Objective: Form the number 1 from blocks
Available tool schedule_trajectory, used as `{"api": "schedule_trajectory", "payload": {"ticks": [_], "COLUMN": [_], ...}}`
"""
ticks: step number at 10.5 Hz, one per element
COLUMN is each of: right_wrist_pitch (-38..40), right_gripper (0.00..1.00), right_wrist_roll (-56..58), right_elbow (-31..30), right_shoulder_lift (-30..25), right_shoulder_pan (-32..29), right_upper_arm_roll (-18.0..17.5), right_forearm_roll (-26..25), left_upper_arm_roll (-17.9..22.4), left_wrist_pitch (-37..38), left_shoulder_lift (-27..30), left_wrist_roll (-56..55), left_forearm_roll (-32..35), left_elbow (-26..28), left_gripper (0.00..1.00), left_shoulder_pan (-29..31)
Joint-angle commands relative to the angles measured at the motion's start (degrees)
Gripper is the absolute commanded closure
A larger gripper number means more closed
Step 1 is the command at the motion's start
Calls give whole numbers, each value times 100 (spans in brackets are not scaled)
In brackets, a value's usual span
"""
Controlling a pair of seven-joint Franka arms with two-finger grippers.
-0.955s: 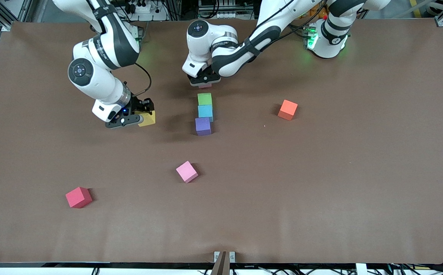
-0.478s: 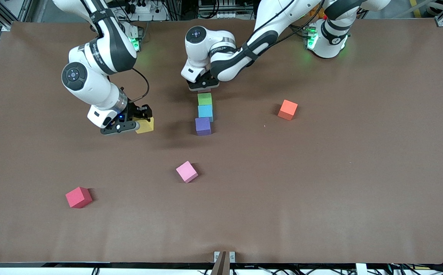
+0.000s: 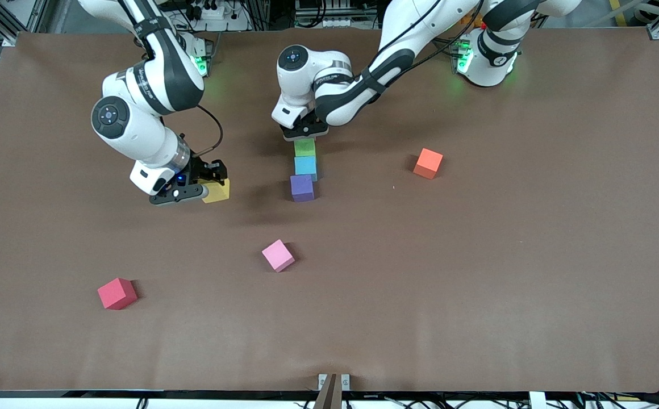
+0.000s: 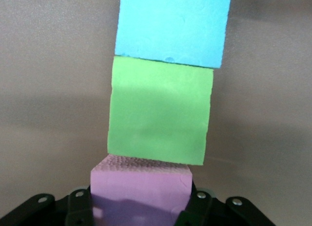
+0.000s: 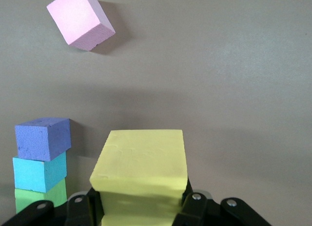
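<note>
Lowered since a moment ago, the left gripper (image 4: 141, 211) clamps a pink block (image 4: 140, 192) against the green block (image 3: 305, 147) heading the row, while the right gripper (image 3: 207, 187) grips the yellow block (image 3: 217, 191) beside it.

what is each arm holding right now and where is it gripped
Left end effector grips a pink block by two opposite sides; right end effector grips the yellow block likewise.

No readable text, labels or numbers anywhere. Small lettering ran along the right arm's forearm (image 3: 149, 71), but it was too tiny to read.
</note>
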State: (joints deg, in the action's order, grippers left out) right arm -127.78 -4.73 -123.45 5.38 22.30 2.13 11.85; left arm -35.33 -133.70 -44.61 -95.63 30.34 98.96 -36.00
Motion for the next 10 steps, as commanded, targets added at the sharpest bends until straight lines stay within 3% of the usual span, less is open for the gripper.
{"api": "schedule_trajectory", "payload": {"ticks": [1, 4, 5, 6, 7, 10], "right_wrist_pitch": [-1, -19, -19, -19, -19, -1], "right_gripper": [67, 67, 67, 67, 67, 66], "right_wrist_roll": [-28, -37, -37, -37, -54, -54], "right_elbow": [225, 698, 900, 1067, 1130, 1122], "right_shoulder_lift": [155, 567, 734, 875, 903, 912], "right_shoulder_pan": [-68, 2, 28, 55, 72, 81], "right_upper_arm_roll": [-46, -46, -46, -46, -46, 103], "right_forearm_roll": [-78, -69, -69, -69, -69, -69], "left_upper_arm_roll": [62, 62, 88, 184, 202, 202], "left_wrist_pitch": [72, 64, 63, 72, 72, 107], "left_shoulder_lift": [-109, -259, -259, -250, -250, -207], "left_wrist_roll": [114, 114, 114, 114, 114, 97], "left_forearm_roll": [-11, -11, -11, 24, 59, 51], "left_elbow": [-192, -404, -404, -404, -404, -395], "left_gripper": [100, 100, 69, 29, 0, 0], "left_shoulder_pan": [-82, -82, -65, -82, -91, -170]}}
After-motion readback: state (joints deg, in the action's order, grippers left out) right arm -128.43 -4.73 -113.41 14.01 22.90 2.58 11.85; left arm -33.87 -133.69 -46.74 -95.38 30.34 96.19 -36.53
